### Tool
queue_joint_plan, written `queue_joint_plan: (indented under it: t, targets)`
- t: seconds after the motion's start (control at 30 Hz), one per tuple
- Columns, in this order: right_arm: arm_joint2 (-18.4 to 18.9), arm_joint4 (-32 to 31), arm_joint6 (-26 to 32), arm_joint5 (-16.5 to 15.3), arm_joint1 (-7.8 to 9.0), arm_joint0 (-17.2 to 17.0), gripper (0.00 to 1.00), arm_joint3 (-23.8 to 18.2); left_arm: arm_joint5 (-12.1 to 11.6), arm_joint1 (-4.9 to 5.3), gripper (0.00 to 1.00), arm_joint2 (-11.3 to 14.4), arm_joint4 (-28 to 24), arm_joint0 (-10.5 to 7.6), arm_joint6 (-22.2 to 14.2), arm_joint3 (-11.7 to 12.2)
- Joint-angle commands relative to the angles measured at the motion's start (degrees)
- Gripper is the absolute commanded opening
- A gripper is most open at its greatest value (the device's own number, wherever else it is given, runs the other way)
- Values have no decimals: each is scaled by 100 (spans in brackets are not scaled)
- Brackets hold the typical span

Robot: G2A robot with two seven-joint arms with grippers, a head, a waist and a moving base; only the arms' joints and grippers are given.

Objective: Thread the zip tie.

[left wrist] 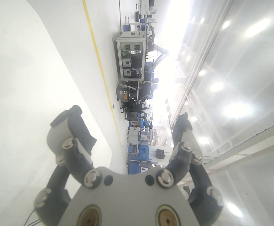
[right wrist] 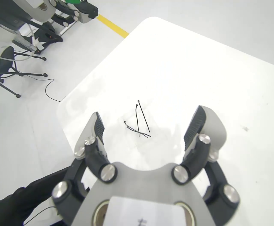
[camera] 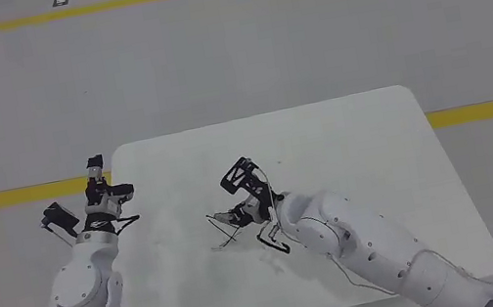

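Several thin black zip ties [right wrist: 138, 122] lie loose and crossed on the white table [right wrist: 182, 64], toward its front left part. My right gripper [right wrist: 147, 119] hovers above them, open, with nothing between its fingers. From above, the zip ties [camera: 222, 227] show just left of the right gripper [camera: 248, 208]. My left gripper [camera: 94, 192] is raised at the table's left edge, well apart from the ties. In its own view the left gripper [left wrist: 128, 113] is open and holds nothing, pointing out over the table edge [left wrist: 70, 70] toward the room.
The table [camera: 354, 144] is bare on its right and far parts. Beyond its left edge, a black stand base [right wrist: 21, 72] and a cable [right wrist: 50, 89] lie on the floor. A yellow floor line [camera: 478, 112] runs behind the table.
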Motion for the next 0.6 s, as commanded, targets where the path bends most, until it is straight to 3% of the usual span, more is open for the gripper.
queue_joint_plan:
  t: [0.0, 0.03, 0.1, 0.17, 0.27, 0.47, 0.57]
  targets:
    - [-1, 0, 1, -1, 0, 0, 100, 0, 0, 0, 100, 0, 0, 0, 0, 0]
    - [-1, 0, 1, -1, 0, 0, 100, 0, 0, 0, 100, 0, 0, 0, 0, 0]
    - [-199, -209, 237, -318, -18, 107, 100, -26, 0, 0, 100, 0, 0, 0, 0, 0]
    - [-395, -292, 585, -363, -81, 285, 100, 26, 0, 0, 100, 0, 0, 0, 0, 0]
    - [-735, -211, 960, -377, -249, 653, 100, 219, 0, 0, 100, 0, 0, 0, 0, 0]
    - [-1509, 167, 1349, -244, -732, 1289, 100, 995, 0, 0, 100, 0, 0, 0, 0, 0]
    - [-1522, 186, 1332, -229, -753, 1310, 100, 1027, 0, 0, 100, 0, 0, 0, 0, 0]
